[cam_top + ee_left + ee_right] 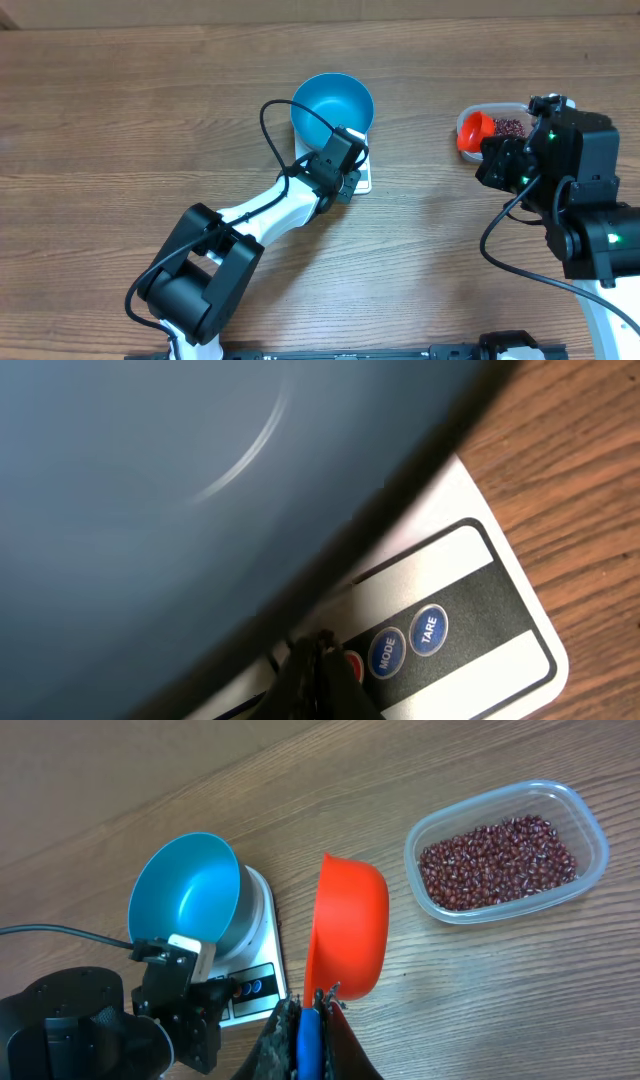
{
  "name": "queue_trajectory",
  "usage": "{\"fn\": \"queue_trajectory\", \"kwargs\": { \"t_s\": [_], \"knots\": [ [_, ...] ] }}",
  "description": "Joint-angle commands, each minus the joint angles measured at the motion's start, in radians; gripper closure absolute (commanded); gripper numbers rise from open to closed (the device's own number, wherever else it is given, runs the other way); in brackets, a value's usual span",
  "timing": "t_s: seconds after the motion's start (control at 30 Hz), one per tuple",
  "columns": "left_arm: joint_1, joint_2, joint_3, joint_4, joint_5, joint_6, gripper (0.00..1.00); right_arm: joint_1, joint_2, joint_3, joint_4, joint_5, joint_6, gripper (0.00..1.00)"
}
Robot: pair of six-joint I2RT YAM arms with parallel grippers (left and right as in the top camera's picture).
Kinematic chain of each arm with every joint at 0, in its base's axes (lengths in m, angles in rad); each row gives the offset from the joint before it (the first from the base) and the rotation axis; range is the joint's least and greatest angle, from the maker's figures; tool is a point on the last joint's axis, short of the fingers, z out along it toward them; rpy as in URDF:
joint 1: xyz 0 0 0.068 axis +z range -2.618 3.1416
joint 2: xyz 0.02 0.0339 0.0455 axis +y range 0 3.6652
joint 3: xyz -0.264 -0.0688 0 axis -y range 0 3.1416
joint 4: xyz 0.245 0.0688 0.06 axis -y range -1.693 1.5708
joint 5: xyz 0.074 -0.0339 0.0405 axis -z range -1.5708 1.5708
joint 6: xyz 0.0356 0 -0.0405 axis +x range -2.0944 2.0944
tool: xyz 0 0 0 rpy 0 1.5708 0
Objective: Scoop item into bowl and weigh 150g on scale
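Note:
The blue bowl (333, 103) sits empty on the white scale (363, 180). My left gripper (320, 650) is shut with nothing held. Its tips rest at the scale's (470, 590) button row, on the red button (353, 666) beside MODE (386, 652) and TARE (428, 629), under the bowl's rim (150, 490). My right gripper (312, 998) is shut on the blue handle (308, 1042) of the red scoop (350, 925), held above the table between the scale (262, 900) and the clear tub of dark red beans (497, 862). No beans show in the scoop (474, 128) or in the bowl (185, 892).
The clear tub (502, 118) stands at the right, partly under my right arm (575, 190). My left arm (230, 250) stretches diagonally from the front edge to the scale, with a black cable (285, 135) looping beside the bowl. Bare wooden tabletop (120, 120) lies around.

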Motion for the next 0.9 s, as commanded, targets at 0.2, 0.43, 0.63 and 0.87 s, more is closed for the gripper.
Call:
{"fn": "queue_trajectory", "kwargs": {
  "t_s": [0.2,0.43,0.63,0.87],
  "knots": [
    [0.011,0.061,-0.002,-0.023,0.047,0.116,0.96,0.003,-0.007,0.028,-0.022,0.013,-0.012,0.96],
    [0.01,0.061,-0.002,-0.017,0.066,0.143,0.96,0.003,-0.007,0.028,-0.018,0.013,-0.011,0.96],
    [0.009,0.061,-0.002,-0.02,0.07,0.159,0.96,0.003,-0.007,0.028,-0.018,0.013,-0.011,0.96],
    [-0.003,0.061,-0.002,-0.029,0.068,0.169,0.96,0.003,-0.007,0.028,-0.018,0.013,-0.011,0.96]
  ]
}}
